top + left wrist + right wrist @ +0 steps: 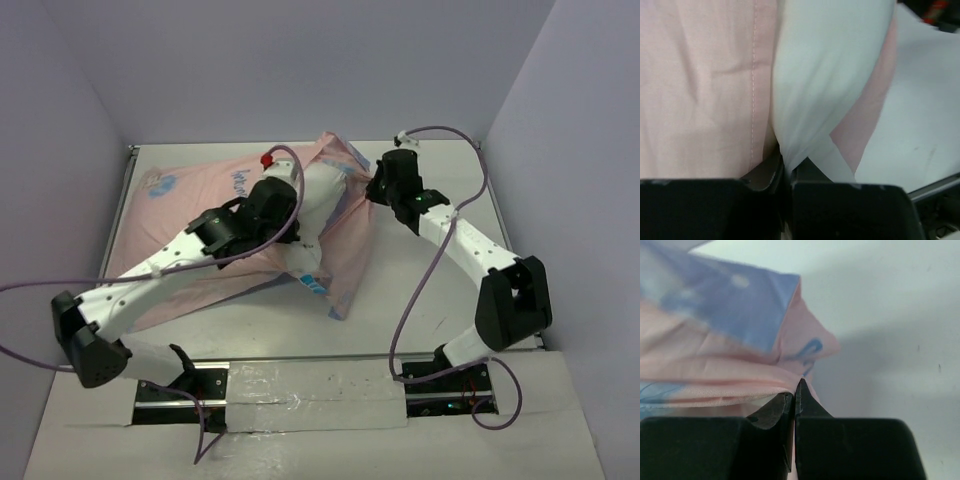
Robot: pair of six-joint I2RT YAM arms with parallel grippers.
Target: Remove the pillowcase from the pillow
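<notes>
Lavender walls (300, 60) box in a white table (420, 300). The pink pillowcase (180, 215) lies across its far-left half, w/ the white pillow (322, 195) bulging out of the open end near centre. Left claw (786, 167) is pinched shut on a bunch of the pillow's white cloth — prob. to anchor it. Right claw (795, 395) is clamped tight on the pillowcase edge at the far-right side of that open end, blue print showing above — likely so the cover can be dragged off while the pillow is held back.
</notes>
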